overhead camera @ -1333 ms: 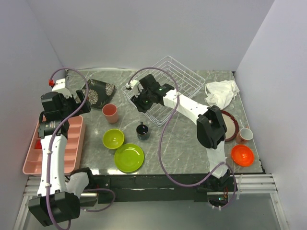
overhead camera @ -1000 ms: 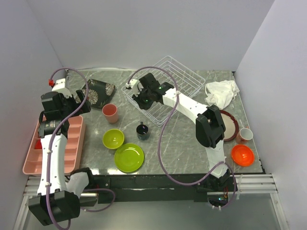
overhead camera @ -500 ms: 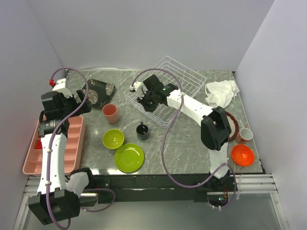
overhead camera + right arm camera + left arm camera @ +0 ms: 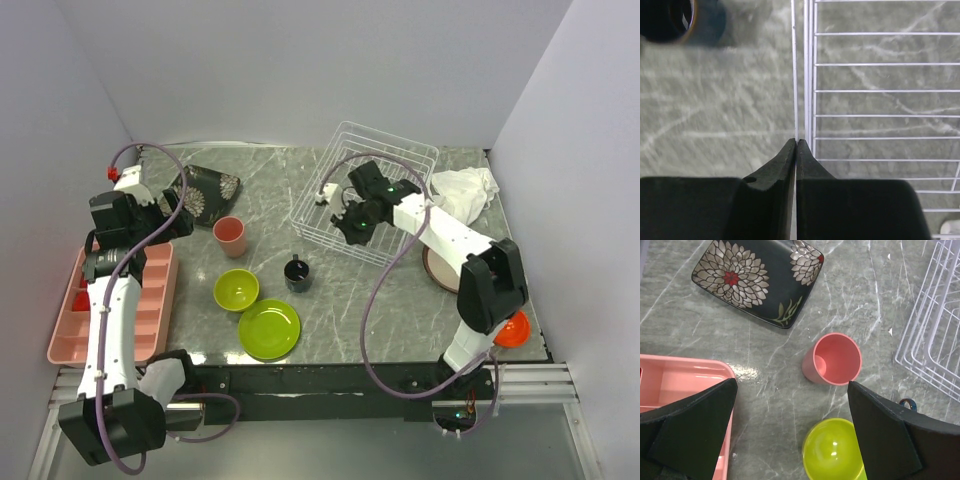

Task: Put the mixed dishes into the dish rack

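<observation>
The white wire dish rack sits at the back middle. My right gripper is shut on a wire of its near rim, the pads pressed together around it. The dark navy cup stands left of the rack and shows in the right wrist view. My left gripper hangs open and empty above the table, near the salmon cup, lime green bowl and black floral plate. The lime green plate lies at the front. The brown plate and orange bowl lie right, partly behind the right arm.
A pink divided tray lies along the left edge under the left arm. A white cloth is bunched at the back right beside the rack. Walls close in the table on three sides.
My right gripper closed on the rack's rim and moved right, and the rack slid right with it. The right arm now covers part of the brown plate. The left arm barely moved.
</observation>
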`<action>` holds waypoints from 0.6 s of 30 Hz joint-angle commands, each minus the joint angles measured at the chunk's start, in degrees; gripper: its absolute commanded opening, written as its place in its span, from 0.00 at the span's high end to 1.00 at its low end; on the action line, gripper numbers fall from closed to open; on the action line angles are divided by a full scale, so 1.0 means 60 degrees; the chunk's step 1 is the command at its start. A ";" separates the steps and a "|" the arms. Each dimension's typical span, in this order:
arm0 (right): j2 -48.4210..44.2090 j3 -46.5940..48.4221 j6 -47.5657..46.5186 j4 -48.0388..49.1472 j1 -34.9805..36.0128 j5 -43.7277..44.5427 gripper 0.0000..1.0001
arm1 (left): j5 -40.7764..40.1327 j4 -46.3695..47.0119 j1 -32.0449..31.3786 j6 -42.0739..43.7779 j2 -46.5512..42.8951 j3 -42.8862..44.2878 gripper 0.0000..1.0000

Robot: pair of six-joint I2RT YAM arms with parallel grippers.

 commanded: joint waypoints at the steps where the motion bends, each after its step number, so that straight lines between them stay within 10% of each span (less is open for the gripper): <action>1: -0.0873 -0.0846 -0.1666 -0.1533 -0.0125 -0.0651 1.00 | 0.0345 0.0315 0.0017 -0.0081 -0.0001 0.0016 0.00; 18: -0.3378 -0.3440 -0.4172 -0.2648 -0.0110 -0.0036 1.00 | 0.1486 0.0344 -0.0290 0.0592 0.0263 0.0148 0.00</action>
